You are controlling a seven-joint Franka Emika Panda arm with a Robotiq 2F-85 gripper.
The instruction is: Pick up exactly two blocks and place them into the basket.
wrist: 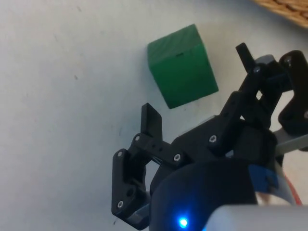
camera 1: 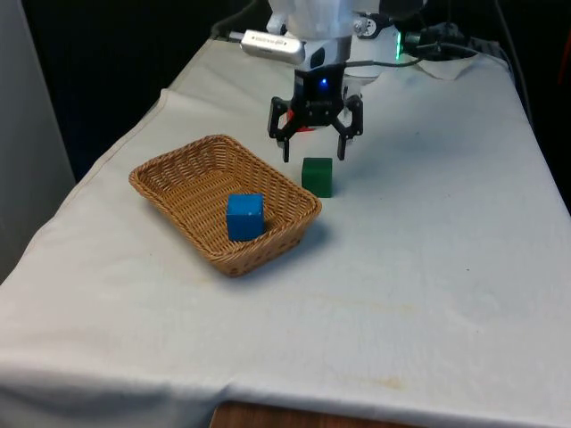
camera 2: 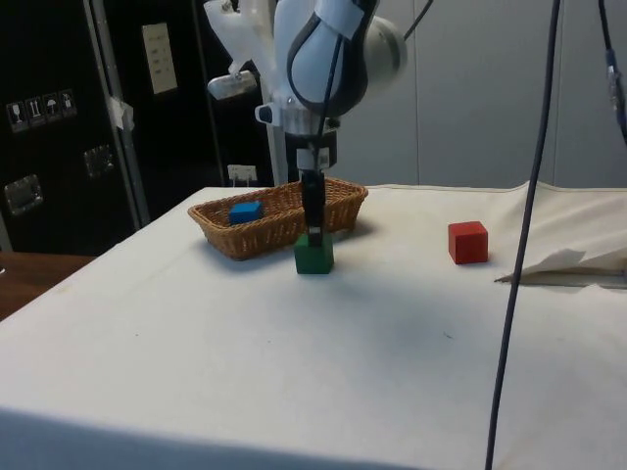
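A green block (camera 1: 317, 176) (camera 2: 313, 257) (wrist: 182, 66) stands on the white cloth just beside the wicker basket (camera 1: 153, 190) (camera 2: 263, 238) (wrist: 288, 7). My gripper (camera 1: 314, 153) (camera 2: 314, 227) (wrist: 197, 83) hovers open right over the green block, a finger on either side and nothing held. Inside the basket lies a blue block (camera 1: 244, 217) (camera 2: 245, 211). A red block (camera 2: 467, 242) sits on the cloth farther back towards the robot's base, a sliver of it peeking out behind the gripper (camera 1: 306, 129).
A crumpled fold of cloth (camera 1: 449, 66) (camera 2: 573, 264) lies near the robot's base. A dark cable (camera 2: 516, 255) hangs down in the side view's foreground. Bare cloth stretches on the front view's right and towards the near edge.
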